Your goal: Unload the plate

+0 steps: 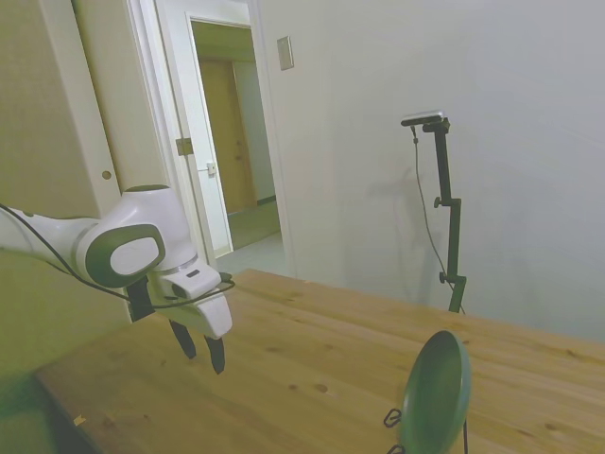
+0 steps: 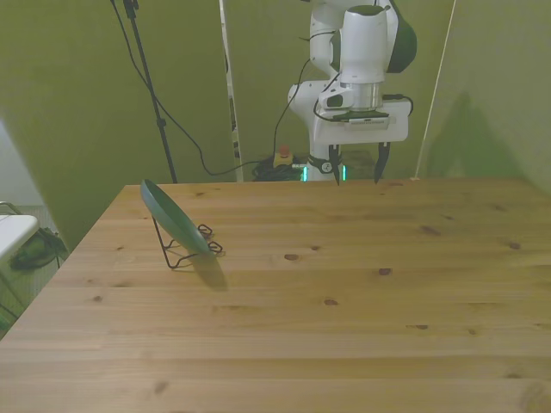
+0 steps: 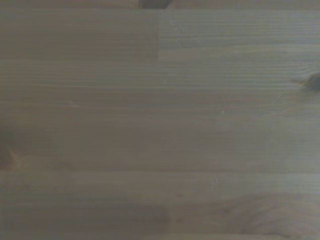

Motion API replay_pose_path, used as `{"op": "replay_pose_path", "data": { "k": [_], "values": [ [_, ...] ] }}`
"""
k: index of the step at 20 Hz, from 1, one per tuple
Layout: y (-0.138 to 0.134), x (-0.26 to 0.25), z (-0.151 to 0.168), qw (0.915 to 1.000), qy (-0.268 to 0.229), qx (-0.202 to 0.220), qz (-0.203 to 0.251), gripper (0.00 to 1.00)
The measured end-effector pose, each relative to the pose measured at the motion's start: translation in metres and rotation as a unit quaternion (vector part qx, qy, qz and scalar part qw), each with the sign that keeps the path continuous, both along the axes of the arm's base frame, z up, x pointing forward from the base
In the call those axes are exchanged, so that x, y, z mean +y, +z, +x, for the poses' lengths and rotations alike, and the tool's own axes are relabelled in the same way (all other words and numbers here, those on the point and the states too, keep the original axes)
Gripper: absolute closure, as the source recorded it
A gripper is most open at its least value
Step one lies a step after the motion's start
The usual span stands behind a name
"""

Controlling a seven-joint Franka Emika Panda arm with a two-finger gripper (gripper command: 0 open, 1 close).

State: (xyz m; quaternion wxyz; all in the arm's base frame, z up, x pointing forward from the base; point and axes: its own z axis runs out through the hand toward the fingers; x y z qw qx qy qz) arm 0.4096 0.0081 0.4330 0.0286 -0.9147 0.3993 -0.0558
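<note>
Currently plate [image 2: 176,222] leans tilted in wire rack [image 2: 185,249], left of front frame. Claw [image 2: 355,175] wide, empty, upper middle, well apart. Approach rim from above; lift clear before pulling away from rack.

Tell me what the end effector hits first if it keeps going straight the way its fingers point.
Probably only the bare wooden table: the open end effector points down, and the wrist view shows only planks. The green plate on its wire rack stands well off toward the front view's left.
</note>
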Motion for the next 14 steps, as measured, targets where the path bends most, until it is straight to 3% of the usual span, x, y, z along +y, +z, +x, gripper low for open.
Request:
{"op": "replay_pose_path", "data": {
  "k": [5,14],
  "values": [
    [0.016,-0.025,0.006,0.9995,-0.024,-0.015,-0.016,0.0],
    [0.094,-0.179,0.013,0.9857,-0.131,-0.036,-0.1,0.0]
  ]
}}
